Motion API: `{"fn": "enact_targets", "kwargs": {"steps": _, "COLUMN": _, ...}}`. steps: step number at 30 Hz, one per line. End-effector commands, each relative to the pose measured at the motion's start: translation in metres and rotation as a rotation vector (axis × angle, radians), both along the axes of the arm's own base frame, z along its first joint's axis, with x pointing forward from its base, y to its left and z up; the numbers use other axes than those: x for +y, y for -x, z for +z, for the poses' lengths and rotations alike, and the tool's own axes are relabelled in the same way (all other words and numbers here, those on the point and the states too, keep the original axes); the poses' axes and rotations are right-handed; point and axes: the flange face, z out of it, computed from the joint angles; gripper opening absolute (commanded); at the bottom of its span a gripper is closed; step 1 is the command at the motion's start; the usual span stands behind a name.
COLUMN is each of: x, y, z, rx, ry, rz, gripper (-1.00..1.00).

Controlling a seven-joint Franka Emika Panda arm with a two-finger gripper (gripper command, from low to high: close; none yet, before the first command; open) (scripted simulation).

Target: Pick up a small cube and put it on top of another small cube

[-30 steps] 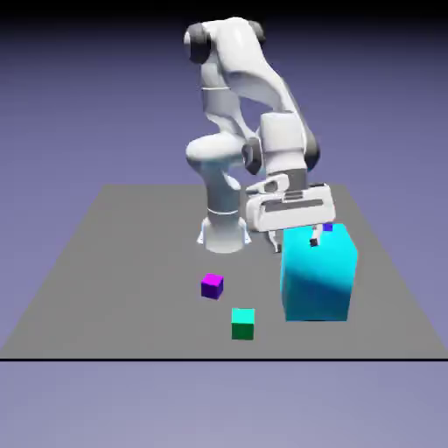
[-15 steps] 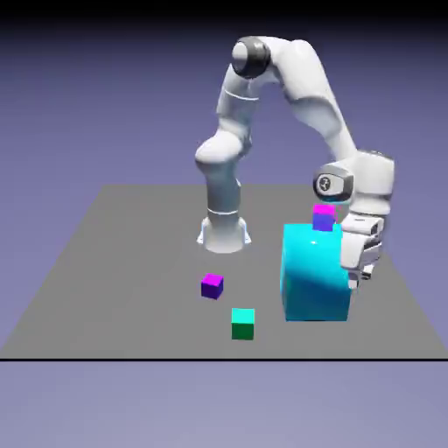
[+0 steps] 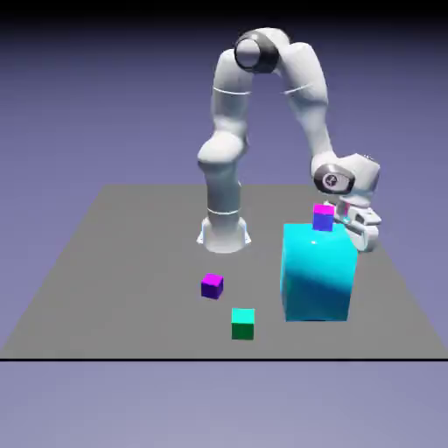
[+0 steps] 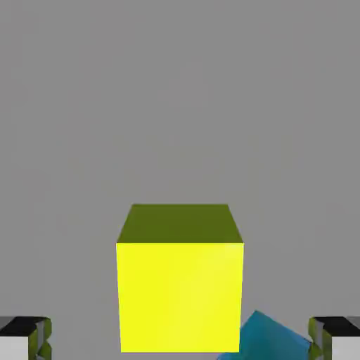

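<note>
The small yellow cube [image 4: 180, 281] fills the lower middle of the hand view and rests on the grey table. It lies between my two fingertips [image 4: 24, 337], which stand wide apart and do not touch it. In the exterior view the yellow cube is hidden behind the big cyan block [image 3: 318, 273]. My gripper [image 3: 360, 233] is low behind that block's right rear corner, and it is open. A purple small cube [image 3: 212, 285] and a green small cube [image 3: 242, 323] sit on the table to the exterior view's left of the block.
A small magenta-topped cube [image 3: 324, 217] rests on the cyan block's top rear edge, close to my hand. A corner of the cyan block [image 4: 264, 339] shows beside the yellow cube in the hand view. The robot base [image 3: 224, 234] stands behind the cubes.
The arm swung from above the cyan block to the exterior view's right and came down behind it. The magenta-topped cube on the block came into sight. The jaws stayed open.
</note>
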Motion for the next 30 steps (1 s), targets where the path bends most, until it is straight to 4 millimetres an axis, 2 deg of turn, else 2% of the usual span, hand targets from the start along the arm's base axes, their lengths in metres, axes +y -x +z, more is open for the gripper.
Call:
{"fn": "enact_targets", "kwargs": {"steps": 1, "x": -0.002, "y": -0.001, "z": -0.011, "rx": 0.000, "ry": 0.000, "rz": 0.000, "gripper": 0.00}}
{"fn": "enact_targets", "kwargs": {"steps": 3, "x": -0.007, "y": -0.003, "z": -0.034, "rx": 0.002, "ry": 0.000, "rz": 0.001, "gripper": 0.00}}
{"fn": "enact_targets", "kwargs": {"steps": 4, "x": -0.007, "y": -0.003, "z": -0.034, "rx": 0.002, "ry": 0.000, "rz": 0.001, "gripper": 0.00}}
{"fn": "enact_targets", "kwargs": {"steps": 5, "x": -0.007, "y": -0.003, "z": -0.034, "rx": 0.002, "ry": 0.000, "rz": 0.001, "gripper": -1.00}}
{"fn": "enact_targets", "kwargs": {"steps": 6, "x": -0.007, "y": -0.003, "z": -0.034, "rx": 0.002, "ry": 0.000, "rz": 0.001, "gripper": -1.00}}
{"fn": "enact_targets", "kwargs": {"steps": 12, "x": 0.003, "y": 0.004, "z": 0.034, "rx": 0.002, "ry": 0.000, "rz": 0.001, "gripper": -1.00}}
{"fn": "enact_targets", "kwargs": {"steps": 15, "x": 0.032, "y": -0.059, "z": 0.101, "rx": -0.123, "ry": -0.186, "rz": -0.062, "gripper": -1.00}}
{"fn": "enact_targets", "kwargs": {"steps": 16, "x": 0.032, "y": -0.086, "z": 0.126, "rx": -0.168, "ry": -0.239, "rz": -0.090, "gripper": -1.00}}
{"fn": "enact_targets", "kwargs": {"steps": 17, "x": 0.022, "y": -0.119, "z": 0.147, "rx": -0.208, "ry": -0.273, "rz": -0.124, "gripper": -1.00}}
{"fn": "enact_targets", "kwargs": {"steps": 19, "x": -0.011, "y": -0.183, "z": 0.189, "rx": -0.294, "ry": -0.326, "rz": -0.193, "gripper": -1.00}}
{"fn": "enact_targets", "kwargs": {"steps": 20, "x": -0.033, "y": -0.208, "z": 0.200, "rx": -0.318, "ry": -0.326, "rz": -0.222, "gripper": -1.00}}
{"fn": "enact_targets", "kwargs": {"steps": 22, "x": -0.077, "y": -0.237, "z": 0.189, "rx": -0.301, "ry": -0.270, "rz": -0.262, "gripper": -1.00}}
{"fn": "enact_targets", "kwargs": {"steps": 25, "x": -0.146, "y": -0.267, "z": 0.171, "rx": -0.255, "ry": -0.188, "rz": -0.318, "gripper": -1.00}}
{"fn": "enact_targets", "kwargs": {"steps": 29, "x": -0.243, "y": -0.290, "z": 0.148, "rx": -0.177, "ry": -0.097, "rz": -0.393, "gripper": -1.00}}
{"fn": "enact_targets", "kwargs": {"steps": 30, "x": -0.260, "y": -0.285, "z": 0.133, "rx": -0.132, "ry": -0.068, "rz": -0.400, "gripper": -1.00}}
